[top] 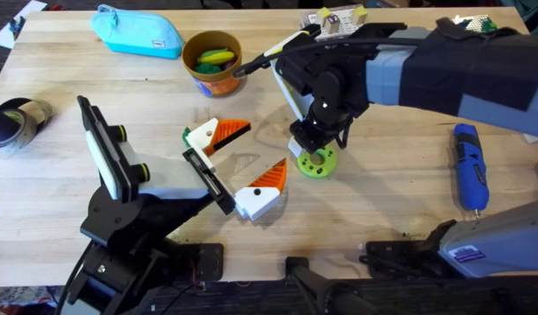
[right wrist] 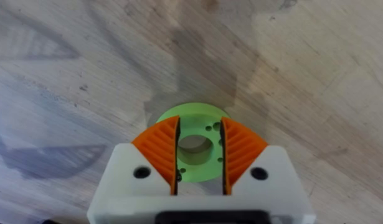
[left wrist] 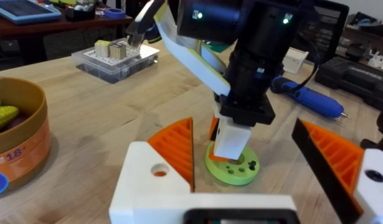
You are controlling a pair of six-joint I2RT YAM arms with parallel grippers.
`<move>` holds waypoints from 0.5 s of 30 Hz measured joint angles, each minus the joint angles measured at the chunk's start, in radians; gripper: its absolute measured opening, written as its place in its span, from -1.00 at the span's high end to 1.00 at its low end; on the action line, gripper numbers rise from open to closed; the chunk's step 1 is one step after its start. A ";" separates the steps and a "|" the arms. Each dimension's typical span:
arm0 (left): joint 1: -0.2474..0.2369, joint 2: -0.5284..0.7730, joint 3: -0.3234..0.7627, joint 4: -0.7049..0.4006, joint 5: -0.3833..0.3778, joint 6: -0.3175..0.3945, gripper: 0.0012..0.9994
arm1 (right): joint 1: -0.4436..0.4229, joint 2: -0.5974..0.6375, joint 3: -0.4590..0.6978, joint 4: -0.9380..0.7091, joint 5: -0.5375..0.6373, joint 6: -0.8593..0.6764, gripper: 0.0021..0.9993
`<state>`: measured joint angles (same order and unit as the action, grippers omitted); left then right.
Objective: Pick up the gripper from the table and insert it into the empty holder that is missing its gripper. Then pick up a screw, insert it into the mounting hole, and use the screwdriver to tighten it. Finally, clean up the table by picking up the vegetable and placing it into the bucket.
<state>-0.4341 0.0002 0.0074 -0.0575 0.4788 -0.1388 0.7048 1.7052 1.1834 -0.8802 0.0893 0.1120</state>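
**Right arm over the green disc**

The right pincer (top: 318,140) hangs above a green disc (top: 316,164) at mid-counter (top: 382,201). The bucket (top: 213,63) holds vegetables. The screwdriver (top: 469,165) lies far right; a light blue pouch (top: 137,32) sits beside the bucket.

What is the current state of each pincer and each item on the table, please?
left pincer: open wide, empty.
right pincer: narrowly open, over the green disc.
green disc: lying flat.
bucket: upright, vegetables inside.
screwdriver: lying flat, untouched.
pouch: lying flat.
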 joint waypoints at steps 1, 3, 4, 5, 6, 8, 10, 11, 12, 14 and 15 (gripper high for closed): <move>0.000 0.000 0.000 0.001 0.000 0.000 -0.98 | 0.000 0.002 0.000 0.001 -0.001 0.000 0.28; 0.000 0.000 0.000 0.001 -0.001 0.000 -0.98 | 0.002 0.004 0.000 0.002 -0.001 -0.001 0.28; 0.000 0.000 0.000 0.001 -0.001 0.000 -0.98 | 0.002 0.004 0.000 0.003 -0.001 -0.001 0.28; 0.000 0.000 0.000 0.001 -0.001 0.000 -0.98 | 0.002 0.004 0.001 0.001 -0.001 0.000 0.28; 0.000 0.000 0.000 0.001 -0.001 0.000 -0.98 | 0.002 0.004 0.003 -0.004 -0.002 0.003 0.28; 0.000 0.000 0.000 0.001 -0.001 0.000 -0.98 | 0.002 0.002 0.017 -0.020 -0.002 0.015 0.28; 0.000 0.000 0.000 0.001 -0.001 0.000 -0.98 | 0.002 -0.015 0.042 -0.044 -0.004 0.032 0.28; 0.000 0.000 0.000 0.001 -0.001 0.000 -0.98 | 0.002 -0.032 0.056 -0.056 -0.004 0.040 0.28; 0.000 0.000 0.000 0.001 -0.001 0.000 -0.98 | 0.002 -0.055 0.070 -0.069 -0.004 0.046 0.28; 0.000 0.000 0.000 0.001 -0.001 0.000 -0.98 | 0.002 -0.115 0.091 -0.092 -0.004 0.054 0.28; 0.000 0.000 0.000 0.001 -0.001 -0.001 -0.98 | 0.002 -0.155 0.099 -0.108 -0.004 0.059 0.28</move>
<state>-0.4343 0.0002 0.0074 -0.0563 0.4782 -0.1394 0.7063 1.5500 1.2828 -0.9883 0.0853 0.1709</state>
